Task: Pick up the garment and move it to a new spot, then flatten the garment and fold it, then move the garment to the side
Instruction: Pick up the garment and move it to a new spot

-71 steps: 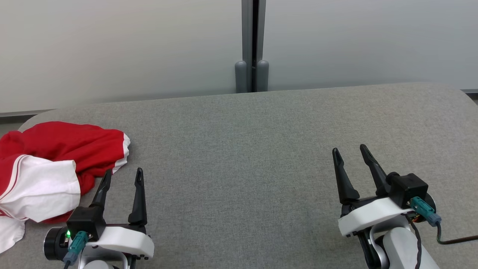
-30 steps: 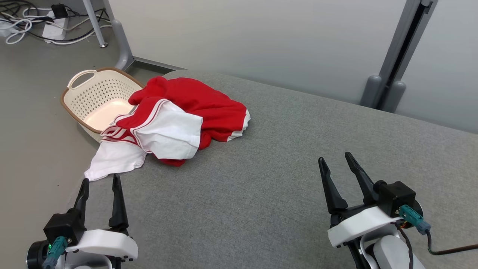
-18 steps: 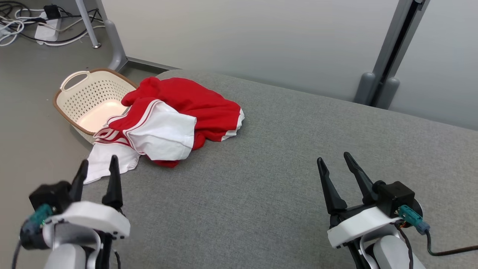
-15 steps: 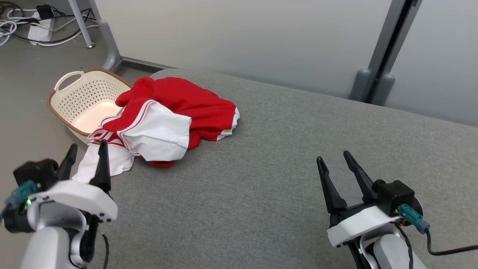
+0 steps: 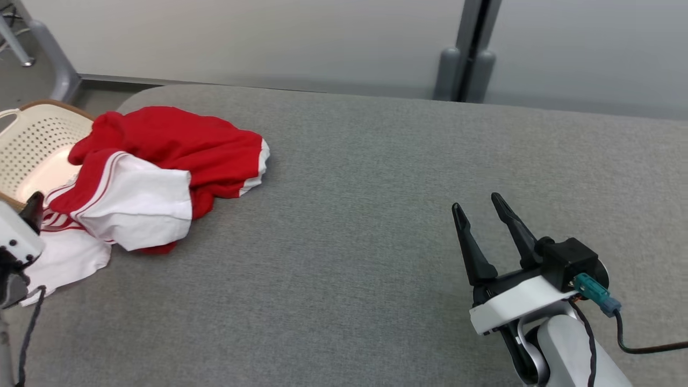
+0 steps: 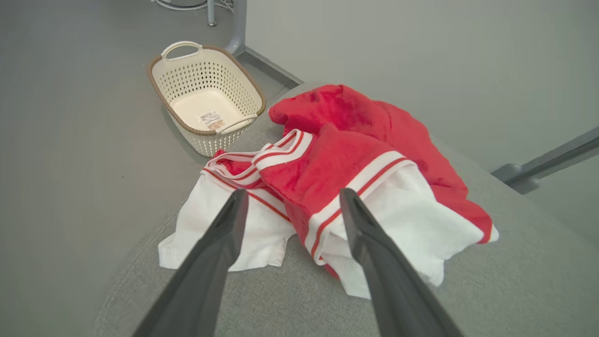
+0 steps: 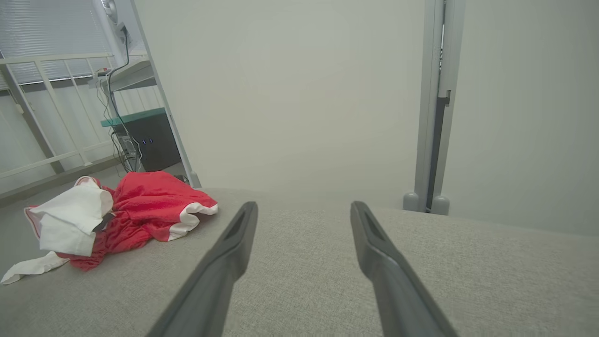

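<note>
Left wrist view: the left gripper (image 6: 294, 193) has its fingers spread wide with nothing between them. The garment (image 6: 355, 154) lies crumpled at 12 o'clock, just beyond the tips, on the table (image 6: 514, 281). A basket (image 6: 206, 93) stands at 11 o'clock on the floor.

Right wrist view: the right gripper (image 7: 304, 206) is also spread and empty. The garment lies well apart at 9 o'clock.

Head view: the heap sits at the table's left end, its long axis running roughly from 8 to 2 o'clock. The left gripper is just beside its white flap, so the left arm looks better placed for the pickup.
</note>
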`<state>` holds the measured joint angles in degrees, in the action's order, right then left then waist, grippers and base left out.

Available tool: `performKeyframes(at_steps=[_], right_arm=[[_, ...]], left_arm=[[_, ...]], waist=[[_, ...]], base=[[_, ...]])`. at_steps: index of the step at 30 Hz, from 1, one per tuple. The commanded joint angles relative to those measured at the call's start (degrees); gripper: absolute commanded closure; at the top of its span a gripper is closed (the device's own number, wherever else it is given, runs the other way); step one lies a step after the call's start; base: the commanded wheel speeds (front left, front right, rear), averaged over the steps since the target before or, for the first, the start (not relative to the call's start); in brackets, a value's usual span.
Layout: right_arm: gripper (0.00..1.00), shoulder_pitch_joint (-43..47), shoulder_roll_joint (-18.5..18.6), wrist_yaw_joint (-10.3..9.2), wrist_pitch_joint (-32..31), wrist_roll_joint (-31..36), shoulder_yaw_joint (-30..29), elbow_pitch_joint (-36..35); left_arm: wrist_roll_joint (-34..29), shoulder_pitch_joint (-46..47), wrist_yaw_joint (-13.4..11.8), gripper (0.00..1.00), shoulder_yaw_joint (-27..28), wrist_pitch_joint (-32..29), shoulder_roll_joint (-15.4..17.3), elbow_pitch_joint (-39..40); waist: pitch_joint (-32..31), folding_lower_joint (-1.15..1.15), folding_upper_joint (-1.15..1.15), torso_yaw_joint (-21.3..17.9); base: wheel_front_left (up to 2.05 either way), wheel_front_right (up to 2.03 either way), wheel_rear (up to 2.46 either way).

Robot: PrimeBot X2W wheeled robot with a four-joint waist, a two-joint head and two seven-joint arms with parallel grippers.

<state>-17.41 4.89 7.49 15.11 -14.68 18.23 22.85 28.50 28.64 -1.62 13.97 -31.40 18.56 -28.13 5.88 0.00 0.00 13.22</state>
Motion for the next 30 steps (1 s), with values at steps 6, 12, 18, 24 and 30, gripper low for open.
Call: performKeyframes(at_steps=[6,12,18,24,30], right_arm=[[0.0,-2.1,0.8,0.0,0.1,-0.2,0.3,-0.5],[0.0,-3.2,1.0,0.0,0.1,-0.3,0.4,-0.8],[0.0,-3.8,1.0,0.0,0.1,-0.2,0.1,-1.1],[0.0,-3.8,0.7,0.0,0.1,-0.1,-0.4,-0.9],[0.0,-3.2,0.0,0.0,0.1,-0.9,-0.2,-0.2]], left_arm=[[4.9,5.4,-0.9,0.0,4.6,-2.8,3.0,-11.8],[7.1,7.4,-1.3,0.0,6.6,-3.4,4.4,-19.5],[8.1,8.8,1.1,1.0,7.2,-0.4,5.6,-24.6],[7.3,10.5,3.9,1.0,6.3,3.2,6.9,-28.1],[5.6,12.8,7.4,1.0,3.4,5.7,9.4,-30.9]], waist=[[5.0,0.0,0.0,-6.5],[7.4,0.0,0.0,-9.0],[9.0,0.0,0.0,-9.9],[8.7,0.0,0.0,-9.5],[5.3,0.0,0.0,-8.9]], base=[[0.0,0.0,0.0],[0.0,0.0,0.0],[0.0,0.0,0.0],[0.0,0.0,0.0],[0.0,0.0,0.0]])
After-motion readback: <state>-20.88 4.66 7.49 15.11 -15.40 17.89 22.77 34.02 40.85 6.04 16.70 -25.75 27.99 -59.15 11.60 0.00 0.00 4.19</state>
